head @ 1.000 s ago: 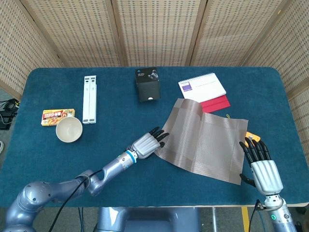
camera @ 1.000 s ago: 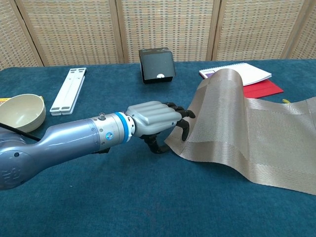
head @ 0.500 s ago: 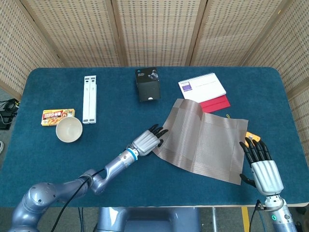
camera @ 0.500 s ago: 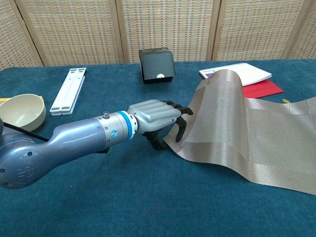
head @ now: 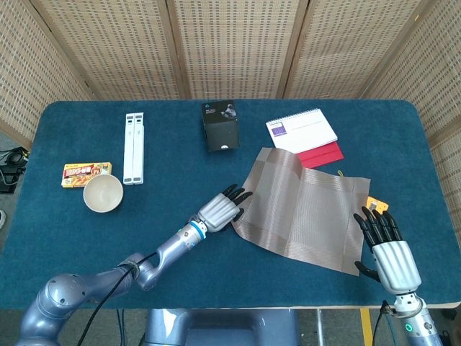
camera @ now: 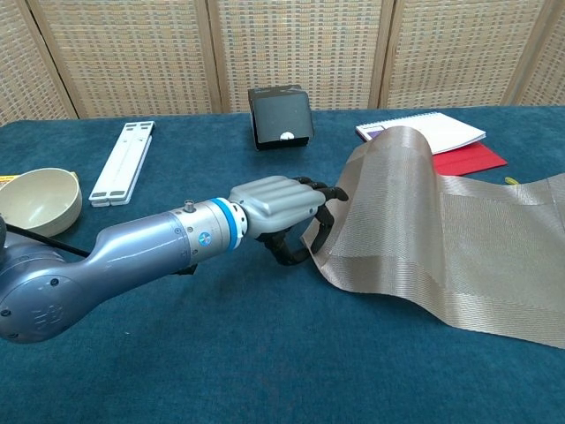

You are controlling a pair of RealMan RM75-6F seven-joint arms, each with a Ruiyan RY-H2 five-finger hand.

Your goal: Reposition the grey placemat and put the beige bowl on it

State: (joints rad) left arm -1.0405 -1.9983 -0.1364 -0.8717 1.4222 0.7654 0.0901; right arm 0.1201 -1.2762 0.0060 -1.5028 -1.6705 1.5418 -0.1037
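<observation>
Slightly rightward since a second ago, the near-left corner of the grey placemat [head: 302,213] has slid toward the surface's right edge, and the left robot hand [head: 218,210] has followed it; the right robot hand [head: 389,249] has stayed almost in place. The placemat lies right of centre, buckled: its far-left part rises in a hump in the chest view, its far corner overlaps a red folder [head: 322,153] beneath a spiral notepad [head: 301,130], and its near-right corner lies just beside the right robot hand.

Repositioning looks under way but unfinished, since the mat is neither flat nor squared. The beige bowl [head: 102,192] sits untouched near the left edge, well apart from the mat, so placing it is wholly left to do.

The left arm reaches low across the surface, palm down, its dark fingers [camera: 320,212] curled at the mat's left edge; they appear to pinch that edge, though the contact is partly hidden. The right robot hand holds nothing, fingers extended and apart, at the near-right corner.

Further out lie a black box [head: 220,125], a white stand [head: 133,148] and a snack packet [head: 86,174].
</observation>
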